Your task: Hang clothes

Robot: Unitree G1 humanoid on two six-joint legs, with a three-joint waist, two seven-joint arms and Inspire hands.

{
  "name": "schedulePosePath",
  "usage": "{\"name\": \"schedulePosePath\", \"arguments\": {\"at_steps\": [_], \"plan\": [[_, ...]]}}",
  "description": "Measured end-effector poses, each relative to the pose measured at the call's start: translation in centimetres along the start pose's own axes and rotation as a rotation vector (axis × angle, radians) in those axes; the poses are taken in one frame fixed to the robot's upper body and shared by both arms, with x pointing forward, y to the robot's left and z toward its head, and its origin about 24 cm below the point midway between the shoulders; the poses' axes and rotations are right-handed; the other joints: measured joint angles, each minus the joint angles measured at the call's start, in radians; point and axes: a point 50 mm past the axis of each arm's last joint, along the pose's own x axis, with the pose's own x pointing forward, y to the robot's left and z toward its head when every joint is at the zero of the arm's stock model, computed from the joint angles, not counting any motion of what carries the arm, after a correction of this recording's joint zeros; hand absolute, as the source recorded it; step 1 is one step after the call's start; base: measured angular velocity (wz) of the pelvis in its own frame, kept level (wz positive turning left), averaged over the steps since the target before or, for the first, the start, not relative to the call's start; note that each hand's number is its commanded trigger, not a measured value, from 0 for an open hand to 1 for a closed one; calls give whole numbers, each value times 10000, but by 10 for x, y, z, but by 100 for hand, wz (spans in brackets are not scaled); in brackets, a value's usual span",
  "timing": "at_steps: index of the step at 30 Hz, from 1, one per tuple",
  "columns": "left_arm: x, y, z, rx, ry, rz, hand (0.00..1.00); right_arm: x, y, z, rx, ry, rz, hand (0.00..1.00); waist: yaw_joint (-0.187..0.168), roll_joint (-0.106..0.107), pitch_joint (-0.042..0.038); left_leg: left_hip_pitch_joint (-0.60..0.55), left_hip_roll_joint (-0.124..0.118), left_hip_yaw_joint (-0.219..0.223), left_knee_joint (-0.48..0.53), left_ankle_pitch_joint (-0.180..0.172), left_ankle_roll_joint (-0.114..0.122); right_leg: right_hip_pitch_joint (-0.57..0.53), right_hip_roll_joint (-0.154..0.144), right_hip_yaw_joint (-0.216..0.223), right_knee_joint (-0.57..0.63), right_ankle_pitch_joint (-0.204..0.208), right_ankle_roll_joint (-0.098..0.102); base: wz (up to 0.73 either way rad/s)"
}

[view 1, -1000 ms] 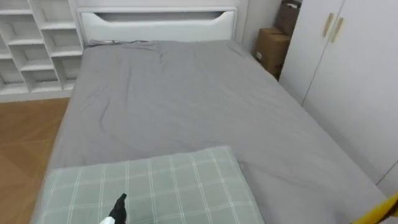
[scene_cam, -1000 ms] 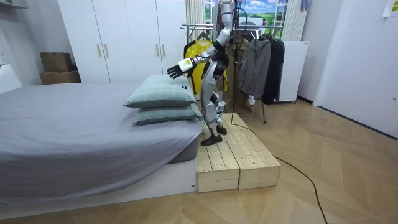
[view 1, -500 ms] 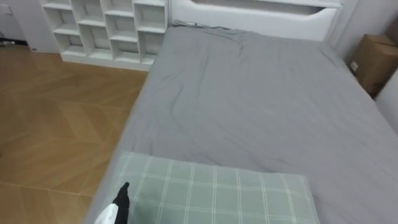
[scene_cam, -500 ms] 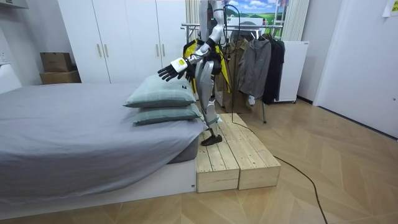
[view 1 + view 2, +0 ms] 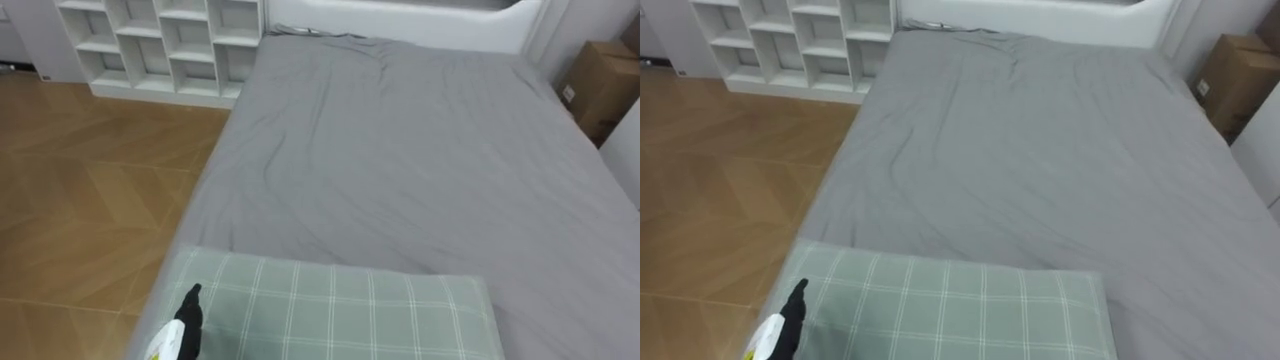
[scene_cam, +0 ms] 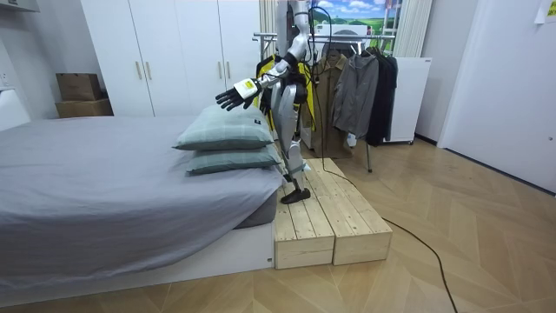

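Facing the grey bed point(image 5: 400, 170), with soft, light, floppy-looking clothes point(image 6: 356, 91) hanging well behind the left hand point(image 5: 183, 325), probably best gripped at collar or shoulder, and hovering just above the checked pillow point(image 5: 340, 310) with that hand's fingers point(image 5: 191, 300) straight and spread.

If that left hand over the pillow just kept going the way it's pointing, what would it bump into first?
Probably nothing soon. The left hand hangs open above the checked pillow, pointing along the grey bed; its path looks free, though depth is unclear.
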Motion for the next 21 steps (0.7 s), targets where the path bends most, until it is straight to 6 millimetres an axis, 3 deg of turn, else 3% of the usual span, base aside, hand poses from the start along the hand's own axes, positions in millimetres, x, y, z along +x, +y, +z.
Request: {"name": "schedulePosePath", "arguments": {"at_steps": [8,11,13,15,18,21], "plan": [[-4,15,-15,-1373,1098,1807,0,-2,-6,-12,194,375,-187,0,107,123,-38,253,-10,-99,-63,25,-63,140,19,19,5,-50,-44,1],[-11,22,-35,-2062,2280,2663,0,-3,-9,-18,469,564,-308,0,209,176,-49,475,-31,-89,-184,40,-83,303,12,5,-26,-70,-56,-2],[-29,28,-68,-2101,3729,3114,0,-5,-11,-29,901,898,-458,0,472,196,-157,788,-48,99,-481,81,-133,378,-11,122,-58,-120,-77,-17],[-50,33,-95,-2231,5033,3537,0,-8,-14,-39,1261,1180,-609,0,596,224,-183,1011,-60,117,-634,91,-154,581,-12,104,-193,-121,-80,-4],[-90,40,-137,-2245,7422,4106,0,-11,-18,-52,1341,1588,-727,0,712,249,-166,1315,-120,93,-834,95,-171,813,-64,48,-212,-230,-87,5],[-119,44,-159,-2442,8932,4638,0,-15,-24,-65,1574,2187,-817,0,827,289,-156,1389,-230,-43,-943,105,-181,878,-153,-81,-180,-332,-29,15]]}}
